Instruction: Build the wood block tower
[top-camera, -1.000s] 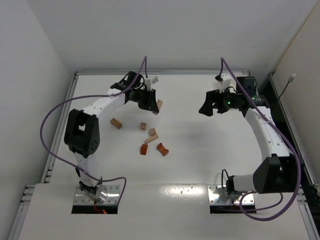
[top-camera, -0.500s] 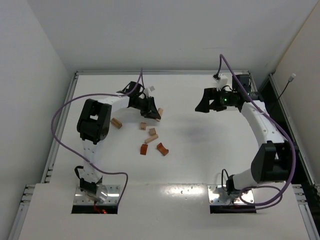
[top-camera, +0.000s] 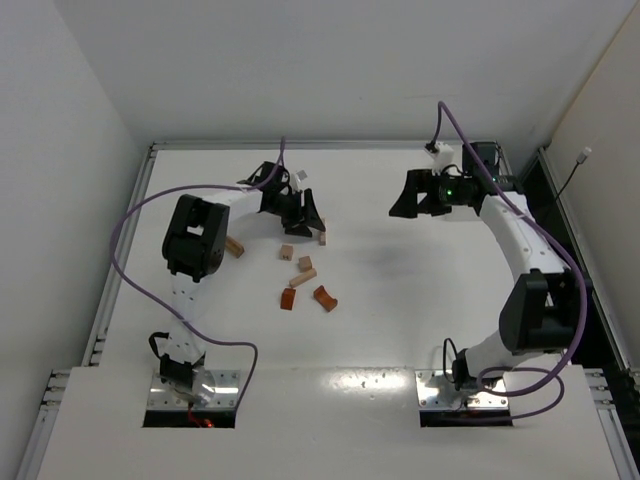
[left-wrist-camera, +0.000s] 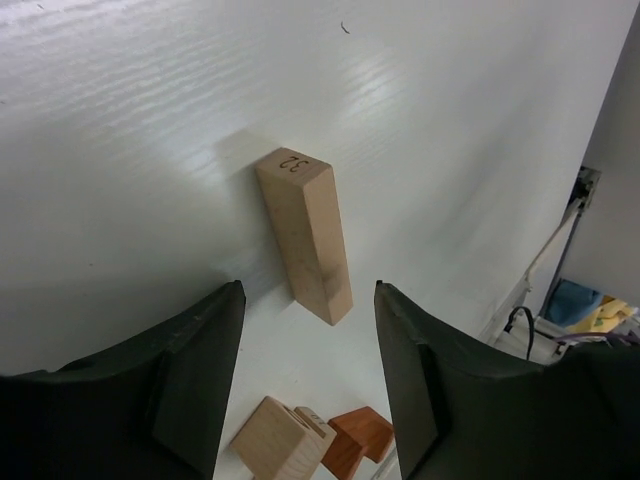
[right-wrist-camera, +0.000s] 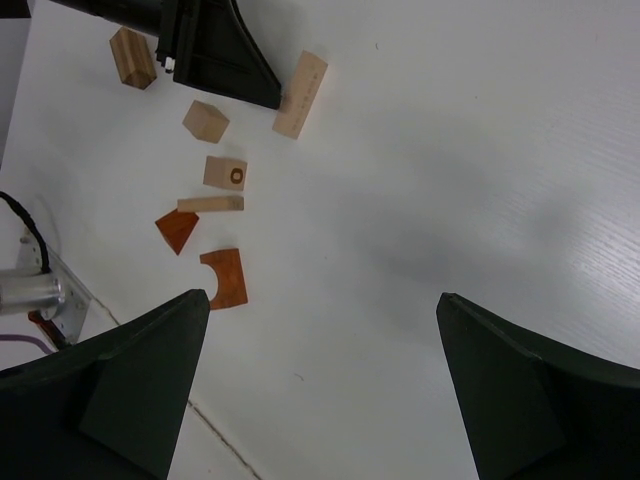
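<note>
Left fingers (left-wrist-camera: 200, 370) hung spread and empty, and the pale tan wooden bar (left-wrist-camera: 305, 235) lay flat on the white surface (left-wrist-camera: 480, 120) just ahead of their gap, long axis running straight away from them. Right fingers (right-wrist-camera: 130, 390), also spread, hovered well apart; the left pair sat nearer.

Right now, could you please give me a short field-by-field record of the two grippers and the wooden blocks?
left gripper: open, low over the table, fingertips either side of the near end of the pale bar, not clamped
right gripper: open, empty, high above the table, away from the blocks
pale bar: lying flat on the table
loose blocks: two pale cubes, thin pale slat, reddish wedge, reddish arch, another pale block
tower: nothing stacked yet
</note>
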